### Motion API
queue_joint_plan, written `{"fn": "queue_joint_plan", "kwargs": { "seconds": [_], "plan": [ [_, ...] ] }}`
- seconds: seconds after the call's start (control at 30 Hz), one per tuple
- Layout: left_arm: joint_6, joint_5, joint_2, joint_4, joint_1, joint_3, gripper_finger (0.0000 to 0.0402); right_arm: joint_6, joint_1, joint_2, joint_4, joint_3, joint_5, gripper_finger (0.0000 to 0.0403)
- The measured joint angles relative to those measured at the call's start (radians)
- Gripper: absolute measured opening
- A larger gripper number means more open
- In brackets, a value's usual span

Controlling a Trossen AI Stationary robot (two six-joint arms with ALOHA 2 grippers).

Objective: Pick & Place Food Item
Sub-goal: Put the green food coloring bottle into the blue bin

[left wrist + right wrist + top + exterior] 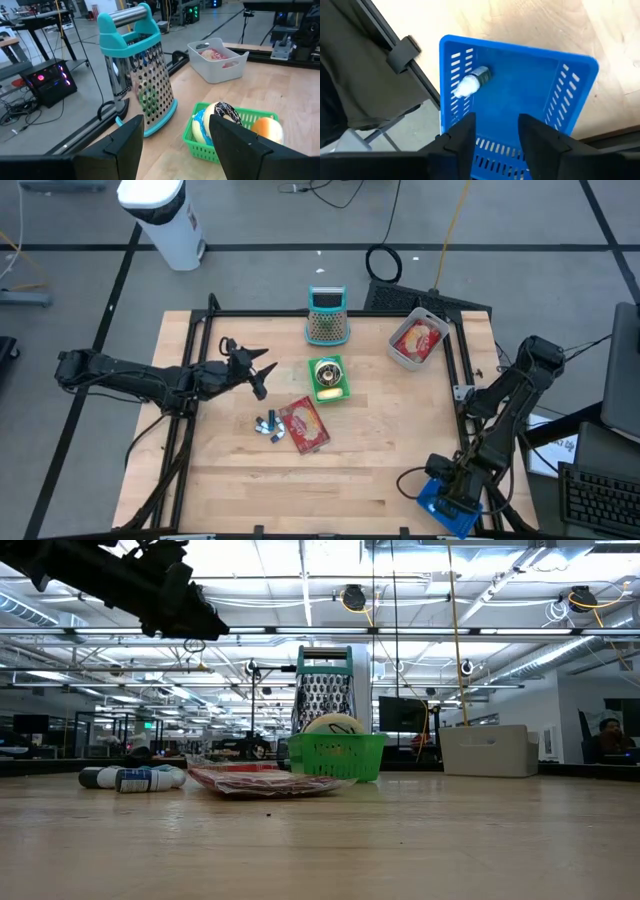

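A green basket (328,377) at mid-table holds food pieces: a frosted doughnut (216,119) and an orange piece (267,130). My left gripper (255,375) hovers open just left of it, above the table, with nothing between its fingers (125,145). A red packet (303,425) lies flat near the middle, with small bottles (268,425) beside it. My right gripper (495,140) stands open, pointing down over a blue basket (520,85) at the table's near right corner (447,502). A small white-capped bottle (472,82) lies on its side on that basket's floor.
A teal-handled metal grater (327,317) stands upright behind the green basket. A white bin (418,338) with a red packet inside sits at the far right. Black frame rails (190,380) run along the table's left and right sides. Bare wood lies near the front edge.
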Motion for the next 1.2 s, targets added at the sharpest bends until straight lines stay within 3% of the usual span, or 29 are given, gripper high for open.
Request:
{"fn": "queue_joint_plan", "kwargs": {
  "seconds": [0.3,0.47,0.6,0.73,0.83,0.9,0.97,1.07,1.2],
  "plan": [
    [-0.007,0.001,0.000,0.000,0.000,0.000,0.0228,-0.048,-0.035,-0.022,0.005,0.000,0.004,0.0166],
    [-0.014,0.002,0.000,0.000,-0.001,0.000,0.0228,-0.211,-0.091,-0.064,0.008,0.000,0.132,0.0158],
    [-0.014,0.003,0.000,0.000,-0.001,0.000,0.0228,-0.427,-0.161,-0.100,0.012,0.000,0.321,0.0156],
    [-0.014,0.003,0.000,-0.001,-0.001,0.000,0.0228,-0.727,-0.234,-0.108,0.072,0.000,0.667,0.0157],
    [-0.028,0.003,0.000,-0.005,-0.001,0.000,0.0228,-0.997,-0.301,-0.109,0.226,-0.018,0.914,0.0156],
    [-0.053,0.013,0.000,-0.018,-0.001,0.000,0.0228,-1.183,-0.354,-0.108,0.381,-0.054,1.008,0.0155],
    [-0.082,0.065,0.000,-0.043,-0.001,0.000,0.0228,-1.350,-0.411,-0.108,0.554,-0.102,1.026,0.0156],
    [-0.116,0.197,0.000,-0.106,-0.001,0.000,0.0228,-1.542,-0.501,-0.108,0.825,-0.189,0.959,0.0159],
    [-0.193,0.412,0.000,-0.224,-0.005,0.000,0.0228,-1.645,-0.604,-0.108,1.118,-0.310,0.851,0.0159]
  ]
}}
